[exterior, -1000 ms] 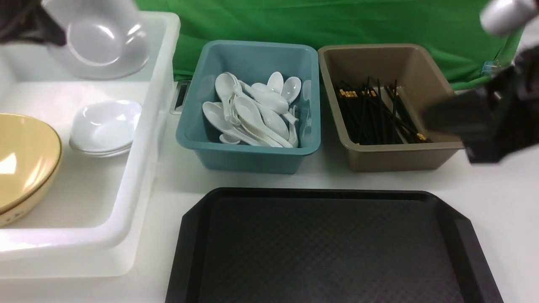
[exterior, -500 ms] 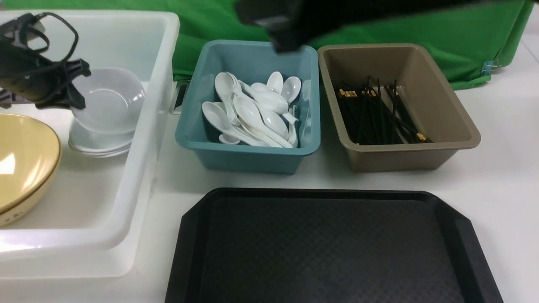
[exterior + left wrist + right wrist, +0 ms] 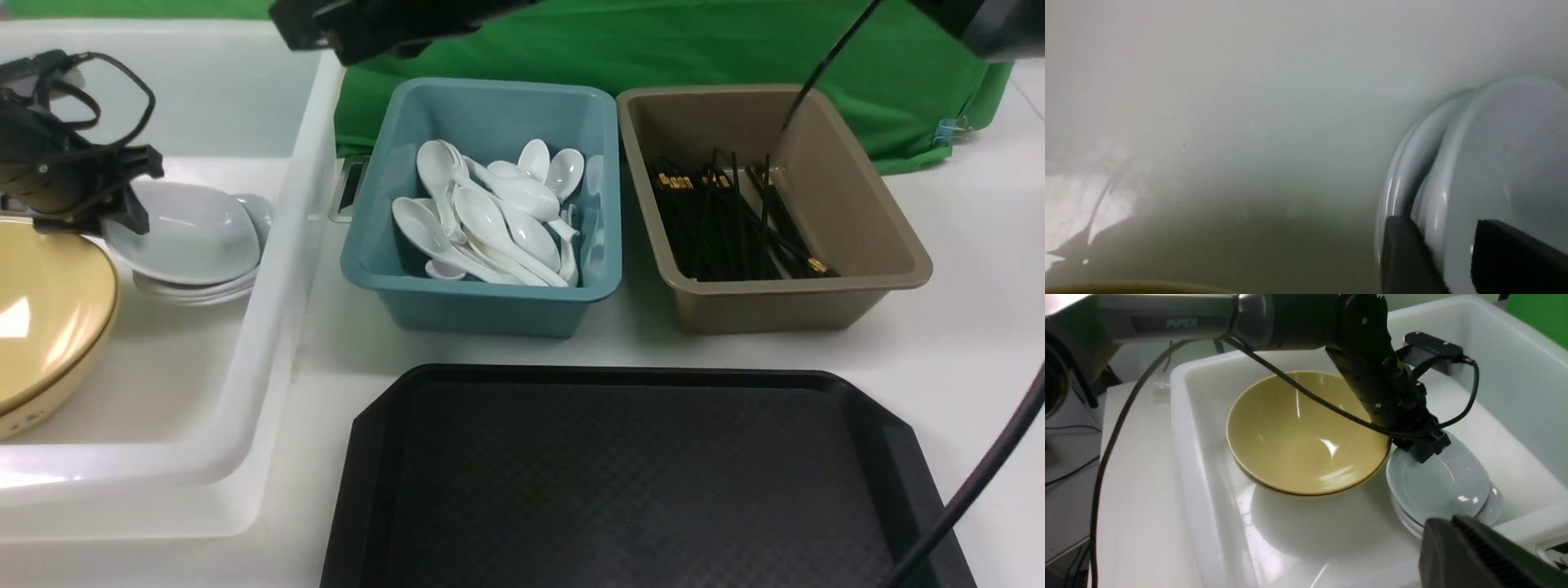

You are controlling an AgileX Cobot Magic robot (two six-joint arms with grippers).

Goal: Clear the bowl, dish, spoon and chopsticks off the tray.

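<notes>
My left gripper straddles the rim of the top white dish, jaws slackened, on the stack in the white tub beside the yellow bowl. The dish tilts. My right gripper is clenched, empty. The tray lies bare.
</notes>
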